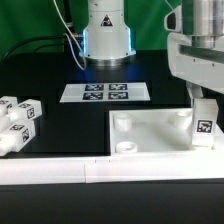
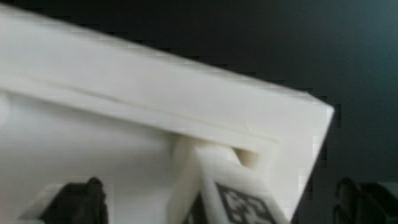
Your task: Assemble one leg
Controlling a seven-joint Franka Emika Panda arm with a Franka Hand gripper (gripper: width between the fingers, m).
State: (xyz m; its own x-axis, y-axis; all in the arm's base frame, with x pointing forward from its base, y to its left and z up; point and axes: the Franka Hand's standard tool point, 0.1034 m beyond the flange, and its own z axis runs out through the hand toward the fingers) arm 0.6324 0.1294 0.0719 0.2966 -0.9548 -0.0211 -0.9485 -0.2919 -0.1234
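Observation:
A white leg point(image 1: 203, 121) with a black-and-white tag stands upright at the near corner of the white panel point(image 1: 150, 131), on the exterior view's right. My gripper point(image 1: 199, 98) hangs right over the leg's top. In the wrist view the leg point(image 2: 228, 188) rises from the panel's corner point(image 2: 160, 95) between my two dark fingers point(image 2: 80, 202). There is a gap on each side of the leg, so my gripper point(image 2: 222, 207) is open around it. Whether the leg's foot sits in a socket is hidden.
Several more white tagged legs point(image 1: 18, 120) lie in a cluster at the exterior view's left. The marker board point(image 1: 105, 92) lies flat behind the panel, in front of the robot base point(image 1: 108, 40). A white rail point(image 1: 100, 170) runs along the table's near edge.

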